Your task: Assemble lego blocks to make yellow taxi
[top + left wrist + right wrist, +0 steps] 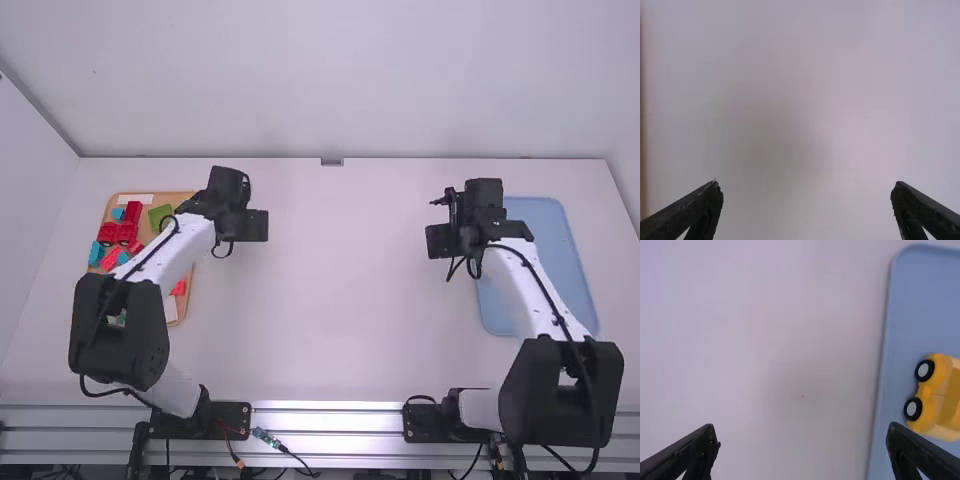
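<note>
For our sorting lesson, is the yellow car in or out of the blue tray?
In: the car lies inside the tray rim.

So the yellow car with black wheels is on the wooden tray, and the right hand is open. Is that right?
Wrong tray: the right wrist view shows the yellow car with black wheels on the blue tray. The right hand is open, as you say.

white links, chunky black joints, loose black cables

White table, pale walls, metal rails along the near edge
</note>
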Available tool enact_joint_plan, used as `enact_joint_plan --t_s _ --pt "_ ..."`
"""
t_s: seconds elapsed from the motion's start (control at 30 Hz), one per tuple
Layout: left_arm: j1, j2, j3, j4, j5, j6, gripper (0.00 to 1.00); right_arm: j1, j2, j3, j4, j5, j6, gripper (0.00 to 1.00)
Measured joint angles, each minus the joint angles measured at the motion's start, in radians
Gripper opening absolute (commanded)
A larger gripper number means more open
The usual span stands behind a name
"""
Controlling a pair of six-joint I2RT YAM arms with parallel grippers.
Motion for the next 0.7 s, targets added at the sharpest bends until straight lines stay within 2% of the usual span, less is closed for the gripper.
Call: enact_joint_plan --t_s 0.27,0.47,0.7 --pt "0.1 -0.123 -0.119 0.123 0.002 0.094 0.72 0.0 -0.128 -0.126 0.127 0.004 0.108 0.71" --pt "0.101 -0.221 -0.216 0.215 0.003 0.116 0.62 0.0 -0.229 -0.226 0.224 0.005 0.141 0.61" --pt "0.101 -0.372 -0.365 0.365 0.003 0.128 0.46 0.0 -0.387 -0.38 0.383 0.005 0.152 0.44"
